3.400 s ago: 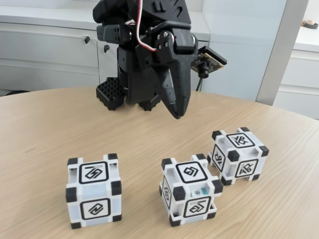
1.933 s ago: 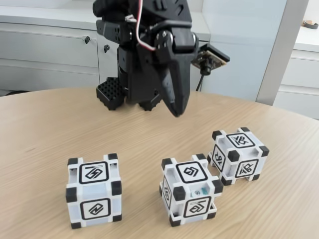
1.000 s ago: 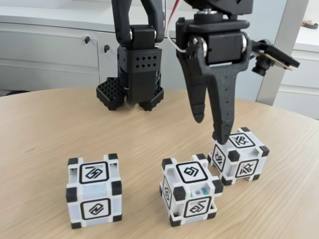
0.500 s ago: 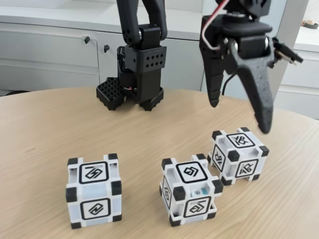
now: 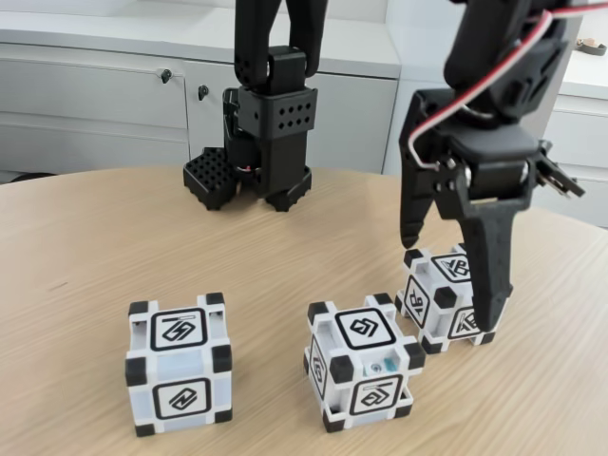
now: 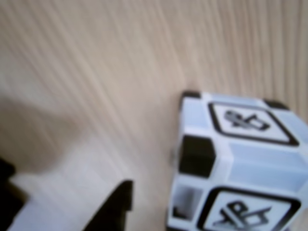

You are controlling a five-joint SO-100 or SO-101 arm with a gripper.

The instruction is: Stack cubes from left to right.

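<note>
Three white cubes with black corners stand on the wooden table in the fixed view: the left cube (image 5: pixel 179 363), the middle cube (image 5: pixel 364 361) and the right cube (image 5: pixel 446 296). My gripper (image 5: pixel 449 283) is open and hangs low over the right cube. One fingertip (image 5: pixel 410 237) is at the cube's far left corner, and the longer finger (image 5: pixel 491 304) is in front of its right side. Nothing is gripped. The wrist view, which is blurred, has the right cube (image 6: pixel 236 159) at lower right and a black fingertip (image 6: pixel 118 204) to its left, apart from it.
The arm's black base (image 5: pixel 266 142) stands at the back of the round table (image 5: pixel 95 247). White cabinets (image 5: pixel 95 95) line the wall behind. The middle cube sits close to the right cube, with a narrow gap between them.
The gripper swung from the table's middle back to the right, opened wide, and dropped down around the right cube. The cubes have not moved.
</note>
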